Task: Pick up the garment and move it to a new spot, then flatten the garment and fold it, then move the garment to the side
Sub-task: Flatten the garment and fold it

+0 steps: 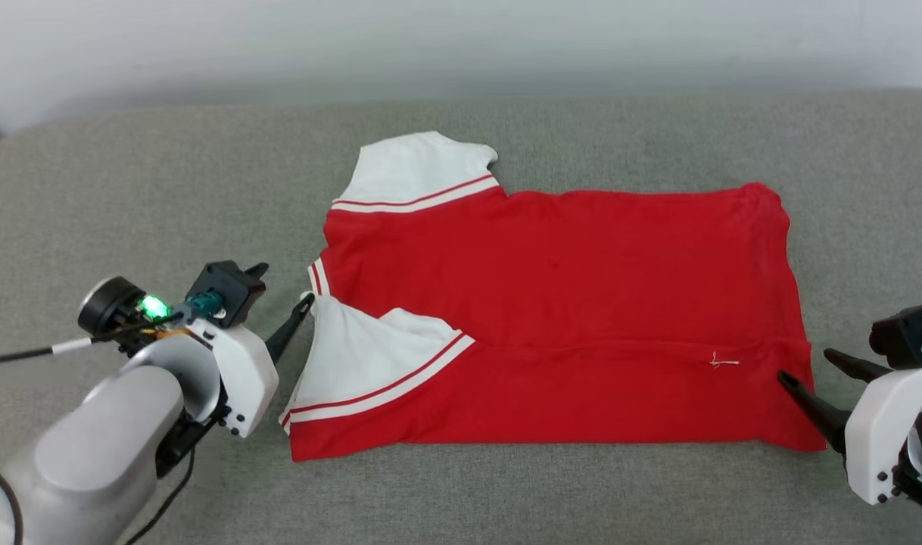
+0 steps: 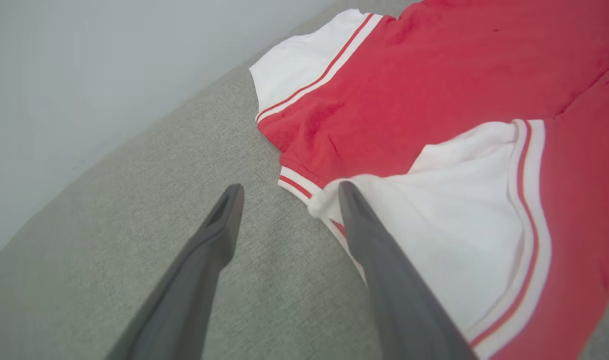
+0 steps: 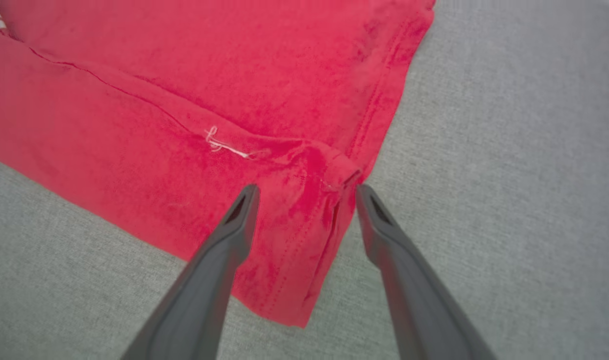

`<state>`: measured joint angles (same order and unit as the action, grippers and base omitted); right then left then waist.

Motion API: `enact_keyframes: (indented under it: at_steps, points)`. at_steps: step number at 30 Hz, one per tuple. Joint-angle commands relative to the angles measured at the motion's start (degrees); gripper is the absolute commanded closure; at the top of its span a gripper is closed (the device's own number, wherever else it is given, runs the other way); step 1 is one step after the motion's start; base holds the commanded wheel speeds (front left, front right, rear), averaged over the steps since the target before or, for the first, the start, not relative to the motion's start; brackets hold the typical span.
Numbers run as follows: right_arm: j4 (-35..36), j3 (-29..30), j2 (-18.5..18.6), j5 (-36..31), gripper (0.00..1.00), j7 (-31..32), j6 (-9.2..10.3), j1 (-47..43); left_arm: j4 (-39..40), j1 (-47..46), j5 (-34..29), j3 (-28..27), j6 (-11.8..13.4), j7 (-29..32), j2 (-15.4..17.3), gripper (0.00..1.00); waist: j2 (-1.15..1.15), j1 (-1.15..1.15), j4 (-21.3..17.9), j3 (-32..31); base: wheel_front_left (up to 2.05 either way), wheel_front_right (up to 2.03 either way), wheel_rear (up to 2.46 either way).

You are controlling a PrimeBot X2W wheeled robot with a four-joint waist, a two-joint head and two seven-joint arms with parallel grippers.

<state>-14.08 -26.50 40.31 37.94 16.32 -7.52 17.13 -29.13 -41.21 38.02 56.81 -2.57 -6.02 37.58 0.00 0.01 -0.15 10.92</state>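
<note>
— Where do we have the red jersey [image 1: 567, 303]?

— We see it spread flat on the grey upholstered surface [image 1: 166, 189], with bare grey fabric showing all round the jersey. Its collar end and both white sleeves point to our left and its hem to our right. The jersey's near long edge is folded over onto its body, and the near sleeve [image 1: 355, 356] lies on top of that fold. The far sleeve [image 1: 415, 170] sticks out past the jersey's far edge.

— No lettering?

— We find none on the side facing up, just plain red cloth. There is a bit of white thread [image 1: 724, 362] on the fold line, towards the jersey's hem.

— How do our grippers stand?

— Our left gripper [image 1: 284, 285] is at the jersey's collar end with its fingers spread wide, gripping nothing. One fingertip sits right at the tip of the near sleeve and the other is over bare grey fabric just beside the jersey. Our right gripper [image 1: 805, 365] is at the jersey's hem end, where the folded edge meets the hem. Its fingers are just as wide apart, one over the red cloth and one just off the jersey's edge, and it holds nothing.
</note>
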Motion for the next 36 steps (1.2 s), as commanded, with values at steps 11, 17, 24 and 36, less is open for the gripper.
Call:
enact_keyframes:
  at_steps: [11, 17, 24, 36]
  points:
    - [1.62, 2.62, -1.38, -1.18, 0.0, -0.16, 0.06, -2.4, 10.54, -6.92, 7.43, 0.34, -1.94, 25.15, 5.35, 0.0, 0.0, -0.01, 0.88, -2.54, 0.0, 0.0, 0.0]
    - [1.9, 2.36, -2.33, -1.96, 0.0, -0.23, 0.06, -1.35, 14.05, -8.63, 14.13, 1.73, -2.56, 40.49, 6.06, 0.0, 0.0, -0.01, 0.15, -2.04, 0.0, 0.0, 0.0]
    - [1.71, 0.88, -3.1, -1.98, 0.0, -0.23, 0.06, 0.0, 16.36, -7.97, 20.62, 3.85, -1.73, 54.48, 6.91, 0.0, 0.0, -0.01, -1.84, -0.7, 0.0, 0.0, 0.0]
    - [1.68, -1.06, -3.45, -2.07, 0.0, 0.11, 0.06, 3.32, 16.08, -5.7, 19.91, 8.51, -1.6, 60.46, 7.13, 0.0, 0.0, -0.01, -4.74, 3.41, 0.0, 0.0, 0.0]
